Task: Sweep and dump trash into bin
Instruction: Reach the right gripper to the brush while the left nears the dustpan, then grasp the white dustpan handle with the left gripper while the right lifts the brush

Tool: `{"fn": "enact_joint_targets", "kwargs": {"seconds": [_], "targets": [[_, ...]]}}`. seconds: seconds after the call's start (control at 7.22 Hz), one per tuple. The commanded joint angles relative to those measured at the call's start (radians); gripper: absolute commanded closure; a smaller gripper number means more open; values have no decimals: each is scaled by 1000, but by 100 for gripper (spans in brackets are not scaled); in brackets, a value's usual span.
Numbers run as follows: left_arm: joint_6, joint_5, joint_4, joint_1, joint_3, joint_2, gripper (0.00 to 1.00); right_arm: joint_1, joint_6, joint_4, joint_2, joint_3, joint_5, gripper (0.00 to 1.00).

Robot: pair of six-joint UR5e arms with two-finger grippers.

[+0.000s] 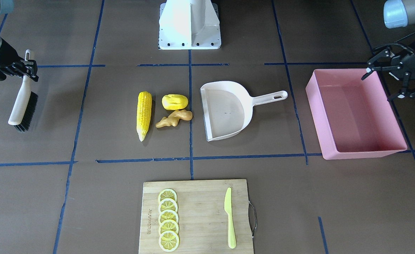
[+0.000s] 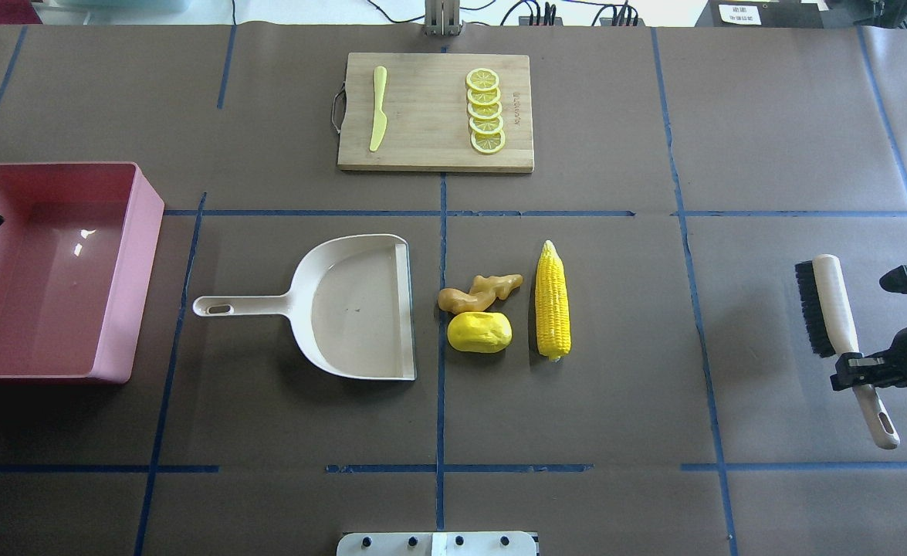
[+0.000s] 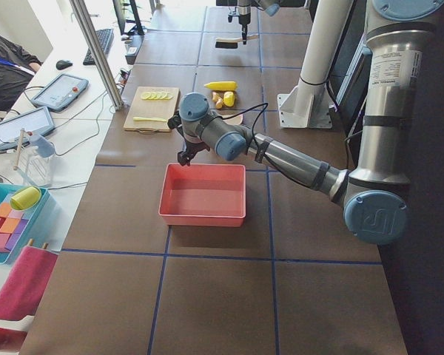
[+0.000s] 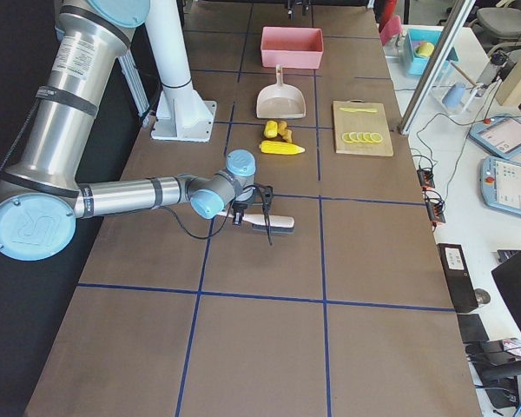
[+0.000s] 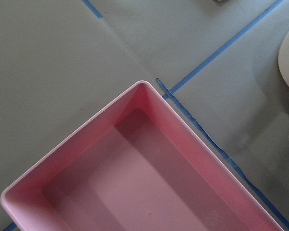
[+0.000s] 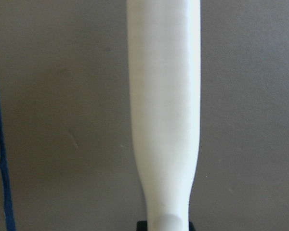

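At the table's centre, read from the overhead view with 12 o'clock pointing away from the robot, the trash lay in a tight cluster. The corn cob (image 2: pixel 553 301) had its long axis along the 12-to-6 line. The potato-like lump (image 2: pixel 479 332) and the ginger root (image 2: pixel 478 292) lay just beside it at 9 o'clock, all three on bare paper and none yet swept.

The dustpan (image 2: pixel 353 309) lay near them, again at 9 o'clock. Its straight mouth was parallel to the cob and faced 3 o'clock, and its handle pointed at 9 o'clock toward the bin (image 2: pixel 36 286), which stood empty at the table's end.

The right gripper (image 2: pixel 858 369) was clamped on the handle of the brush (image 2: pixel 830 301), well apart from the cluster at its 3 o'clock. The brush also lay roughly along 12-to-6, with its bristles turned to 9 o'clock. Whether they touched the table could not be told.

The left gripper (image 1: pixel 376 89) hung with its fingers spread wide and empty over the bin's outer rim. It was nearer the dustpan handle, while the right was nearer the trash.

Judged from this layout, the coming stroke would run straight from 3 to 9 o'clock, broadside to the cob, with the pan's mouth directly in its path.
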Motion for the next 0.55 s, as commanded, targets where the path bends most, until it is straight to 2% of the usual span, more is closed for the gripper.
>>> {"fn": "enact_joint_targets", "kwargs": {"seconds": [0.0,0.28,0.42], "targets": [[18,54,-3,119,-50,-72,0,6,0,-131,52,69,18,100],[92,121,-5,247,-52,-136,0,9,0,-294,166,107,18,100],[136,137,-5,305,-49,-149,0,11,0,-339,209,109,18,100]]}}
